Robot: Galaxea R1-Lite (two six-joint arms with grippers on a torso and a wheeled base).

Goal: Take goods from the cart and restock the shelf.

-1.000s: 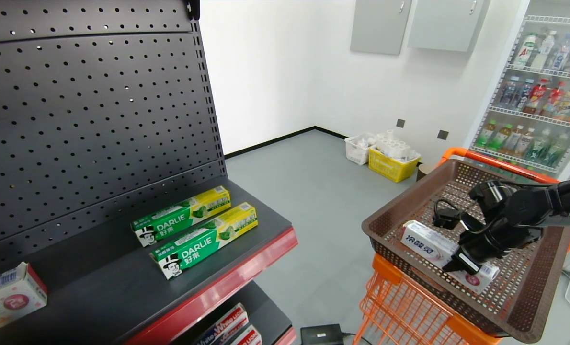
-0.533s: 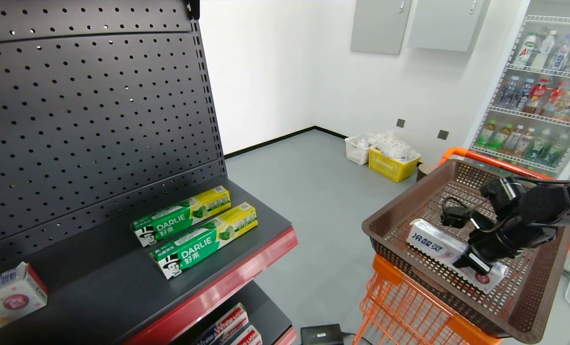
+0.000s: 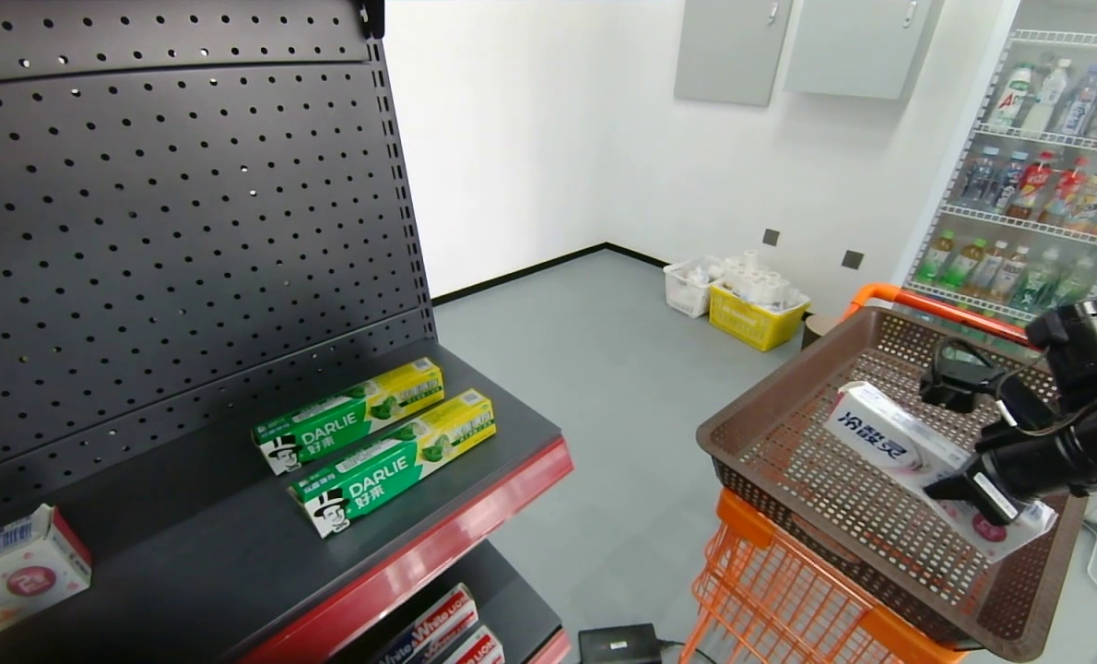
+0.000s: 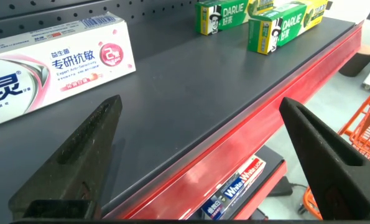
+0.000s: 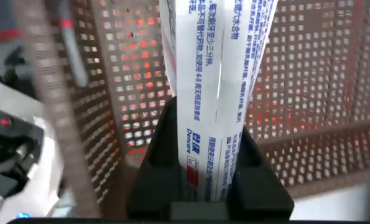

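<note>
- Toothpaste box [image 3: 926, 456], the white one: where is it seen?
- It is held up over the brown basket [image 3: 724, 433] on the orange cart [image 3: 770, 590]. It is tilted, with one end higher than the other.
- By what is it held?
- It is pinched near its lower end by the right gripper [image 3: 977, 484]. From the right wrist, the box [image 5: 212, 93] is seen squeezed between the black fingers [image 5: 163, 146].
- How is the right arm bent?
- It is stretched in from the right side, and the wrist is turned down toward the basket.
- And the left gripper [image 4: 200, 102]?
- It is held low over the dark shelf [image 4: 191, 81]. Its fingers are spread wide, and nothing is held between them. A white and pink box [image 4: 54, 59] is laid on the shelf near it. Two green boxes [image 3: 350, 415] are laid side by side farther along.
</note>
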